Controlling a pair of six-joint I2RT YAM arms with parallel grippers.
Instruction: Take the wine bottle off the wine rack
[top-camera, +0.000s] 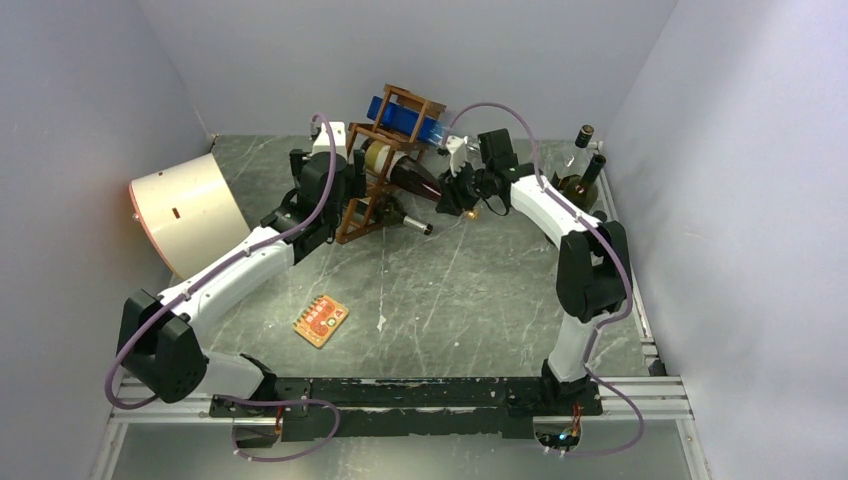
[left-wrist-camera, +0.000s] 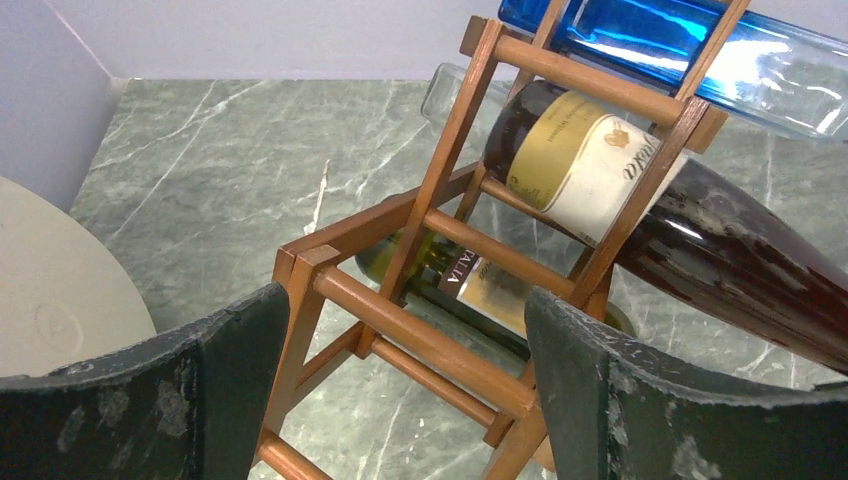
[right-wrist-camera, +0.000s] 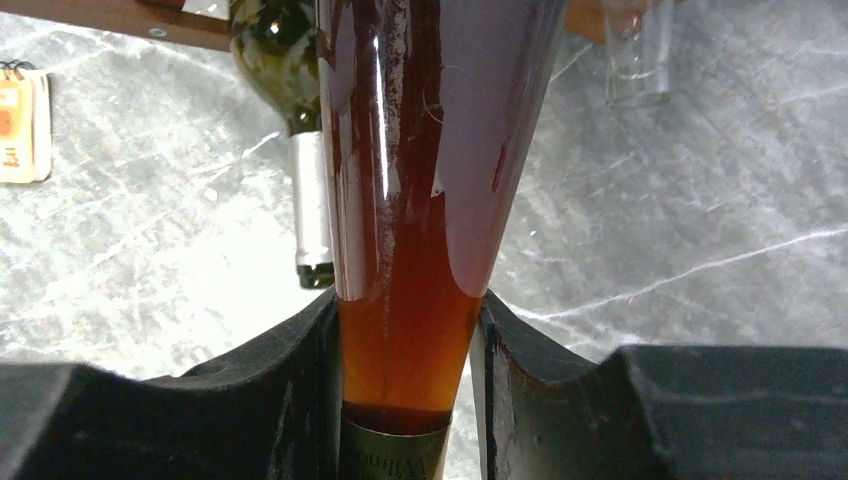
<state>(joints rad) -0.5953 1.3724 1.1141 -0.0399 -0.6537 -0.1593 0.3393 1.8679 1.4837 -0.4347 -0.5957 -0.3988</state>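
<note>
Neck of dark brown glass wine bottle (right-wrist-camera: 400, 150) w/ cream label sits pinched tight in right gripper (right-wrist-camera: 405, 340), its body lying in mid cell of reddish-brown wooden-bar wine rack (left-wrist-camera: 590, 78) under blue glass bottle (left-wrist-camera: 640, 35), & left gripper (left-wrist-camera: 400, 350) gapes open astride rack's low bar.

The wine bottle (left-wrist-camera: 700, 240), at the upper right of the left wrist view, carries a cream and gold main label (left-wrist-camera: 585, 160) with slanted script. Only its last letters read, uncertainly, as "oxa". Below it, the green bottle (left-wrist-camera: 375, 262) carries a dark label (left-wrist-camera: 465, 275) reading "TALIA" in white capitals, its start hidden behind a bar of the wine rack (left-wrist-camera: 500, 255). At the bottom centre of the right wrist view, the gold neck band (right-wrist-camera: 395, 455) shows letters beginning "Wil", cut off by the frame edge. The orange card (top-camera: 321, 320) bears print too small to read.
</note>
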